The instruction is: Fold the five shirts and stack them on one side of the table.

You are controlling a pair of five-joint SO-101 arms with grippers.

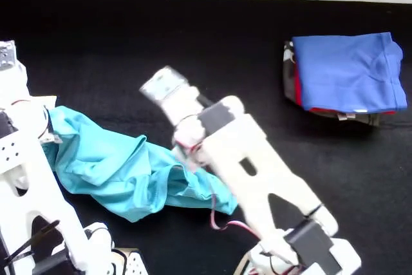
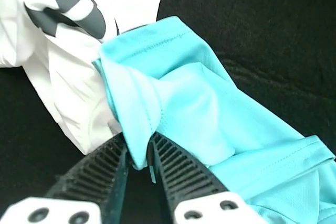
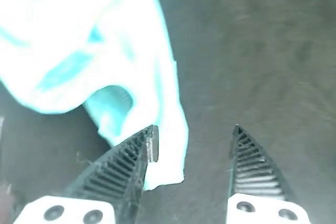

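Observation:
A crumpled teal shirt [image 1: 122, 169] lies on the black table at the front left. My left gripper [image 2: 139, 156] is shut on a fold of the teal shirt [image 2: 199, 108] at its left end. Next to that fold lies a white shirt with a black print [image 2: 63, 51]. My right gripper [image 3: 191, 140] stands open just above a corner of the teal shirt [image 3: 79, 35], with one finger over the cloth and the other over bare table. In the high view the right gripper [image 1: 187, 149] is at the shirt's right part.
A stack of folded shirts [image 1: 347, 72], blue on top with red and darker ones beneath, sits at the back right. The black table [image 1: 212, 37] stretches between it and the arms. The arm bases stand along the front edge.

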